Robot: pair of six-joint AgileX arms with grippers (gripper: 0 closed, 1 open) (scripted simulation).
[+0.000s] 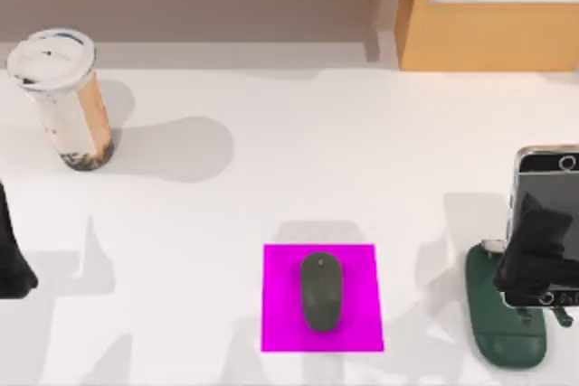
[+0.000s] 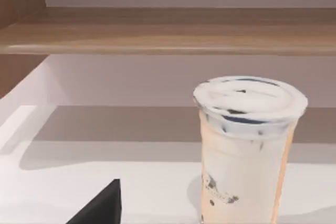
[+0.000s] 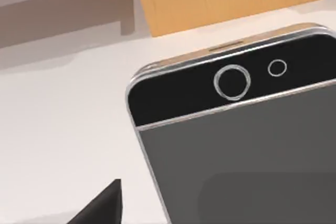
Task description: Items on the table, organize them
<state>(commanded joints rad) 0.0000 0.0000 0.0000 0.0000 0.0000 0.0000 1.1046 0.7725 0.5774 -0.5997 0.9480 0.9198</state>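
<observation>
As the top view shows, the mouse (image 1: 321, 291) lies on the magenta mat (image 1: 280, 264), apparently placed, while the right pincer (image 1: 536, 255) holds the smartphone (image 1: 543, 178) above the green stand (image 1: 502, 332) at the desk's (image 1: 317, 160) right edge. In the left wrist view, the cup (image 2: 247, 150) stands upright and ungrasped; the left pincer's state cannot be determined. In the right wrist view, the smartphone is close up, its docking judged incomplete.

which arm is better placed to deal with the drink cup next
Left, probably. The drink cup stands upright at the table's far left, near the left gripper. The right gripper is at the far right, over the smartphone.
</observation>
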